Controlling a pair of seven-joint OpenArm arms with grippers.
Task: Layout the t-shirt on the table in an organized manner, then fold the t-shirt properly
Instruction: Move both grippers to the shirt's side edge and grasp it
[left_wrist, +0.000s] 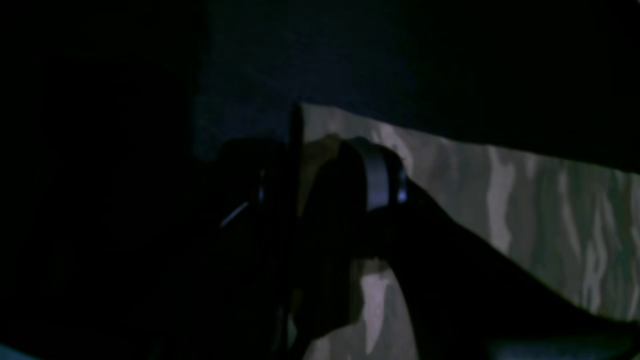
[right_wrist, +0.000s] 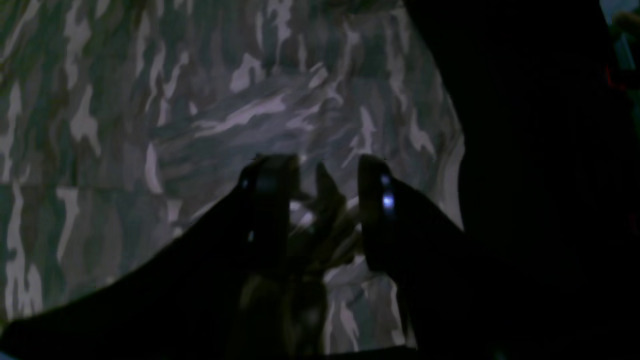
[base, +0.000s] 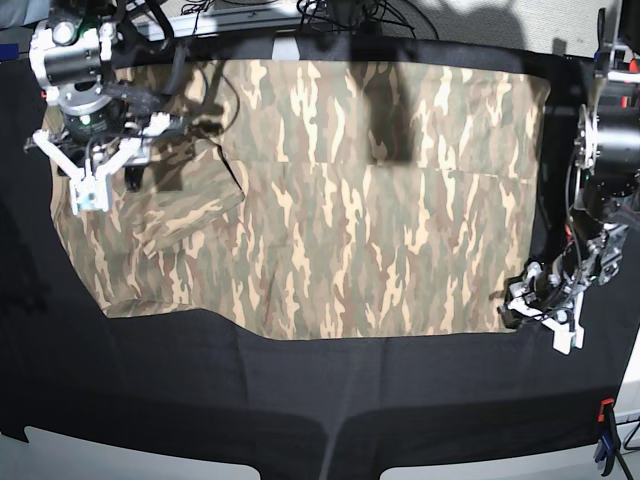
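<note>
The camouflage t-shirt lies spread across the black table, with one sleeve folded over at the left. My right gripper hangs over that sleeve. In the right wrist view, the t-shirt cloth lies well below the right gripper's two parted fingers. My left gripper sits low at the shirt's near right corner. In the dim left wrist view, the left gripper is part open at the t-shirt's edge.
A metal rail with tangled cables runs along the table's far edge. A red and blue clamp stands at the near right corner. Bare black cloth stretches in front of the shirt to the table's near edge.
</note>
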